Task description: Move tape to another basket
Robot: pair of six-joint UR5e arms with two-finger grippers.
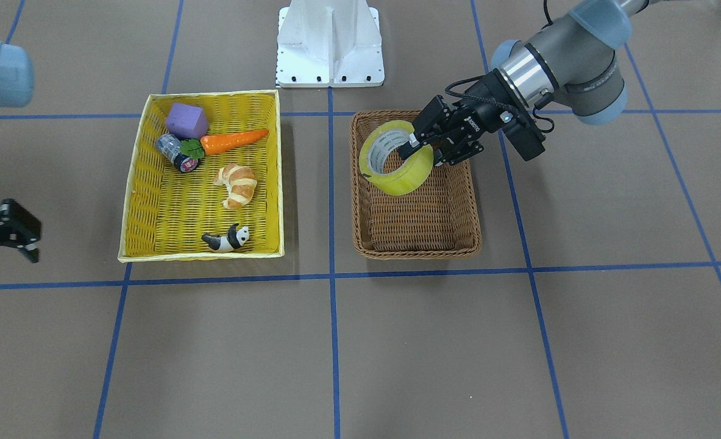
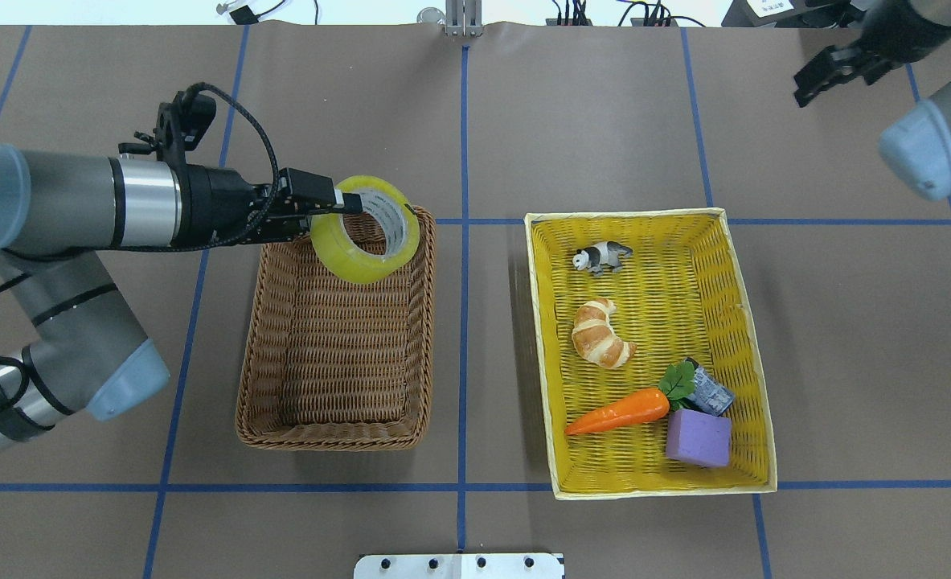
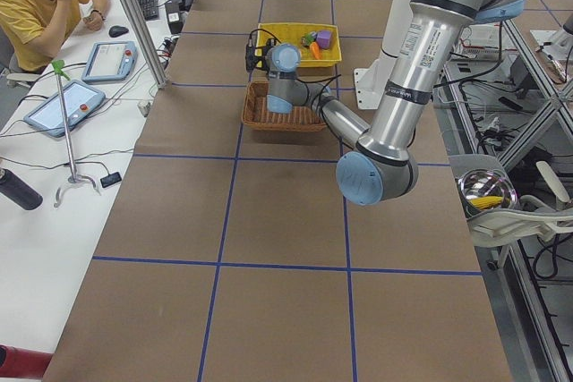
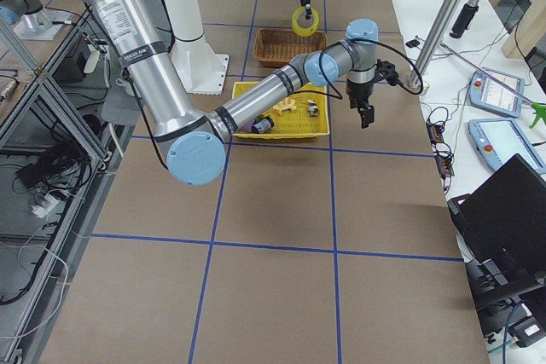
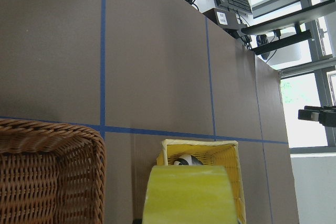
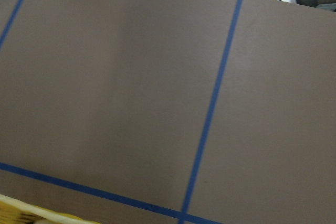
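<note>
Table [image 2: 604, 121] bears a yellow basket [image 2: 752, 346] and a brown basket [image 2: 330, 378], side by side and apart. Tape [image 2: 346, 257] is held over the brown basket's end farthest from the robot's base. It stands on edge, tilted, its core axis pointing toward the yellow basket and upward. Left gripper [image 1: 426, 151] clamps the roll's wall, one finger inside the core. Right gripper [image 2: 814, 76] hangs spread and empty, well apart.

Smooth, glossy tape [image 1: 400, 180]: translucent yellow-green plastic film; pale core, maybe cardboard. Rough, matt wicker basket [image 1: 418, 219], brown weave. Woven yellow tray [image 1: 147, 201], ribbed. Matt brown table [image 1: 397, 341], paper-like cover. Shiny metal wrist ring [image 1: 522, 67].
</note>
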